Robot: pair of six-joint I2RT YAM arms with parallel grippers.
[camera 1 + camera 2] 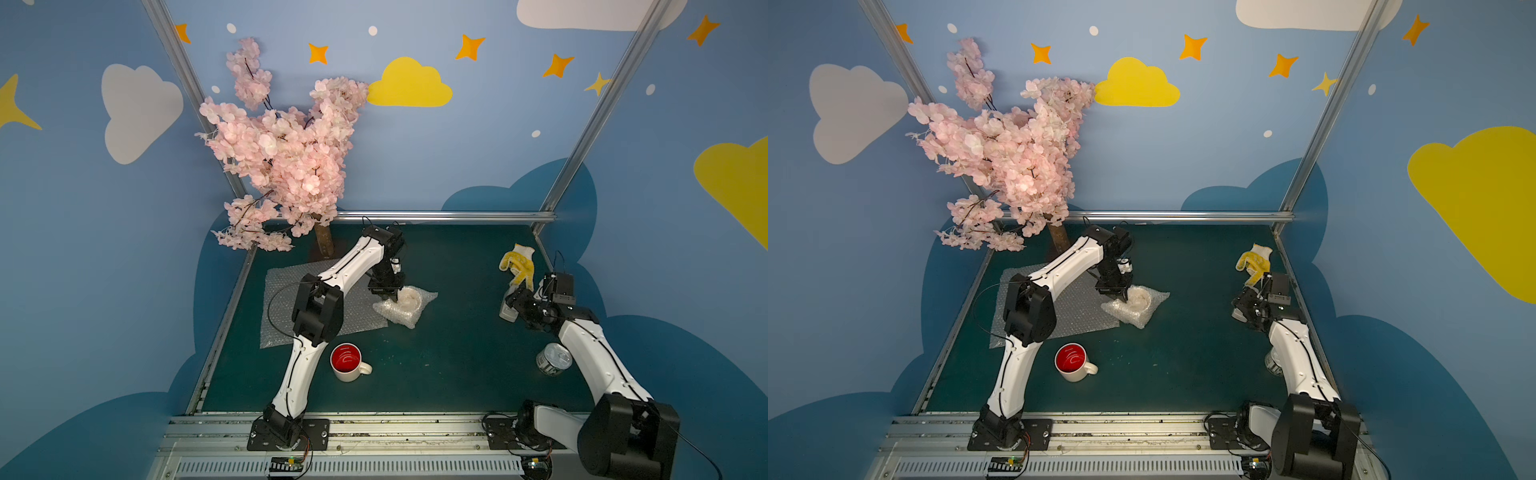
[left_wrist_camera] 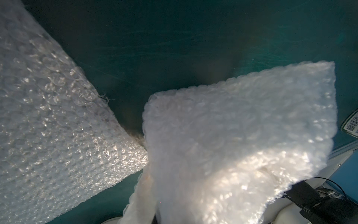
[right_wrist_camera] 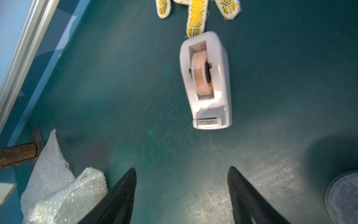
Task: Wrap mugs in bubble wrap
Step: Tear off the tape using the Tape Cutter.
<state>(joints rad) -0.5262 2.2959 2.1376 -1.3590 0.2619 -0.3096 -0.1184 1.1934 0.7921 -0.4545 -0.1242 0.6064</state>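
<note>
Right hand (image 3: 182, 195) agape near tape dispenser (image 3: 207, 81)

Two cream-white ceramic mugs: one with a glossy red inside (image 1: 348, 360), standing bare, and one (image 1: 409, 300) sitting in a crumpled bundle. Two sheets of clear bubbled plastic film: one flat sheet (image 1: 282, 299) and one crumpled bundle (image 1: 399, 313). One yellow-and-white glove (image 1: 516, 262). One small metallic can (image 1: 552, 359). One white tape dispenser (image 3: 207, 81). One pink artificial blossom tree (image 1: 286, 153).
</note>
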